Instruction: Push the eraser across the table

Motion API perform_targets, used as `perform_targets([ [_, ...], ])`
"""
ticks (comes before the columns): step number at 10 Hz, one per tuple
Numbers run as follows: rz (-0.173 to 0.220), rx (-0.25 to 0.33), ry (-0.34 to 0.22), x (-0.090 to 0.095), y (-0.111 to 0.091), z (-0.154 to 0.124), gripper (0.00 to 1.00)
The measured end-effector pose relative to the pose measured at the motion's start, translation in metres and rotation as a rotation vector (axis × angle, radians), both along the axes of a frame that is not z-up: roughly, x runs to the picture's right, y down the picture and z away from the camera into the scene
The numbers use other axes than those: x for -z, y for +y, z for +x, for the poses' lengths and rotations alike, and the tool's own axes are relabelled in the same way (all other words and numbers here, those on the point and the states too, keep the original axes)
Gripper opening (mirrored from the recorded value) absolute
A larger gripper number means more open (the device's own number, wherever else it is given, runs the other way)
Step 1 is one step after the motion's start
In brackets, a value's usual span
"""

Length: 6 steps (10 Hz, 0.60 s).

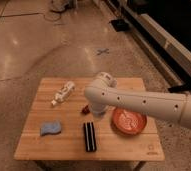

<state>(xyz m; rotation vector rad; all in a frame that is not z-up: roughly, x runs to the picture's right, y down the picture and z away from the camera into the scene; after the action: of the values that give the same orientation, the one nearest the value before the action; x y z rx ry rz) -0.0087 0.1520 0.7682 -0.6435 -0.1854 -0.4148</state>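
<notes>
Gripper (96, 114) low over table (139, 146) centre, mostly hidden under the arm, beside small red object (85, 108), just beyond eraser (89, 136). Red bowl (129, 121) and blue sponge (50, 128) flank the eraser.

The white arm (144, 102) is cut off at the right and hides the far rim of the red bowl (130, 122). Its gripper (97, 116), near the middle of the table (39, 145), sits mostly hidden under the wrist, beside the half-covered small red object (84, 109). The logo mark (150, 147) at the front right corner is unreadable.

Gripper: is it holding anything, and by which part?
Cannot tell; the gripper hangs beside the small red object, apart from the eraser lying on the table.
</notes>
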Motion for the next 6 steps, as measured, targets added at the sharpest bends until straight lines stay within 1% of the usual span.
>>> perform_targets([
  [3,-0.032,-0.016,0.038,-0.038,0.000,0.002,0.00],
  [4,-0.039,-0.019,0.051,-0.048,0.002,0.005,0.00],
  [5,-0.041,-0.019,0.057,-0.054,0.003,0.006,0.00],
  [6,-0.051,-0.019,0.074,-0.070,0.007,0.007,0.00],
])
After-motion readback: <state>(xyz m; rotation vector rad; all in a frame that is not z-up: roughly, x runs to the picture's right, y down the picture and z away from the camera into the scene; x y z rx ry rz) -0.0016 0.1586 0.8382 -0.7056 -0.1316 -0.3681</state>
